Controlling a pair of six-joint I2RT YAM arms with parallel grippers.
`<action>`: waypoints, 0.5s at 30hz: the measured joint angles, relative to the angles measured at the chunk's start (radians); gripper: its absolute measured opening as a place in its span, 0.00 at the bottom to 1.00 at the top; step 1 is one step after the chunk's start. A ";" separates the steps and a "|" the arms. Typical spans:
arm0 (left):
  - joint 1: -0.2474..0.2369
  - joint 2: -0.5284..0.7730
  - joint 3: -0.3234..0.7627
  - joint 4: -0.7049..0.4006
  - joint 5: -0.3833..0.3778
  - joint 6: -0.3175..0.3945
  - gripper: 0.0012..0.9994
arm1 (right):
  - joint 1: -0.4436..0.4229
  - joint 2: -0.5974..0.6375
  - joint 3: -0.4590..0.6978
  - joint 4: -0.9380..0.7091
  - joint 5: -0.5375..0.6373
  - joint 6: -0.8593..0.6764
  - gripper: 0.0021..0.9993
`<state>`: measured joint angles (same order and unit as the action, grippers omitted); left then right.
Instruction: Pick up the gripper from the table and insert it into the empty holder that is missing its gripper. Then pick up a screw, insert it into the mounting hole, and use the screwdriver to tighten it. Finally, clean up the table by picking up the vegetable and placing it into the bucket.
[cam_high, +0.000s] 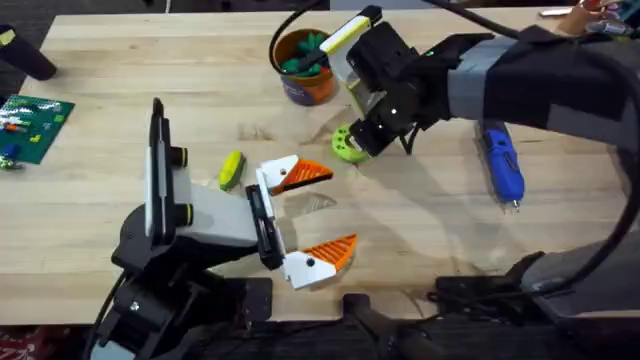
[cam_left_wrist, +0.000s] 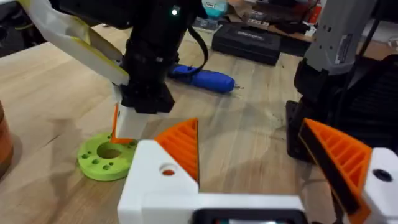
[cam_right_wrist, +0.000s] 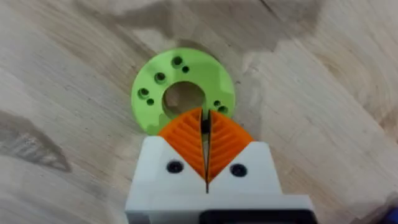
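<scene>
Green disc (cam_right_wrist: 183, 93) lies flat on the surface (cam_high: 420, 230) under the right tool (cam_right_wrist: 206, 127), whose orange pads pinch a small dark part at the disc's rim, which may slip or miss its hole; left tool (cam_high: 315, 215) idles open.

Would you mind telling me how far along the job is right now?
Done: the bucket already holds something green. In hand: the right gripper, shut on a small dark piece, perhaps a screw, hangs over the green disc. Left: tightening, as the screwdriver lies untouched on the table; the left gripper is open.
</scene>
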<state>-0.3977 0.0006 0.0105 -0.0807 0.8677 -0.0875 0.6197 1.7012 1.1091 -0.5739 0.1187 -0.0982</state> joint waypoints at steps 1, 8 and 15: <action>0.000 0.000 0.000 0.000 0.000 0.000 0.99 | 0.000 0.000 0.000 -0.001 0.003 0.000 0.00; 0.000 0.000 0.000 0.000 0.000 0.000 0.99 | 0.000 -0.001 0.031 -0.076 0.001 0.001 0.00; 0.000 0.000 0.000 0.000 0.000 0.000 0.99 | 0.000 -0.068 0.126 -0.173 -0.008 0.002 0.00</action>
<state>-0.3977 0.0010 0.0101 -0.0807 0.8677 -0.0875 0.6197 1.6328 1.2353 -0.7468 0.1102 -0.0959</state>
